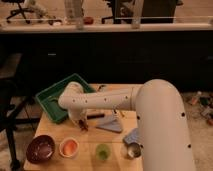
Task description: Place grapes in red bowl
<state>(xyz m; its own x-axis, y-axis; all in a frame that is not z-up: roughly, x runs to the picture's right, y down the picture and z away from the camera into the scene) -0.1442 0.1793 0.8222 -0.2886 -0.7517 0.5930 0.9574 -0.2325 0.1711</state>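
The end effector point(80, 123) hangs under the white arm, left of centre in the frame, closed on the grapes point(83, 126) (a dark reddish lump low over the counter point(55, 131)). At the lower left sit a maroon bowl point(41, 148) and a small pale bowl point(69, 147). A green tray point(50, 100) lies above them.

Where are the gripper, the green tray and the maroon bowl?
gripper point(80, 123): camera view, between its fingertips, low over the table point(54, 132)
green tray point(52, 100): camera view, bare floor
maroon bowl point(41, 149): camera view, inner wall
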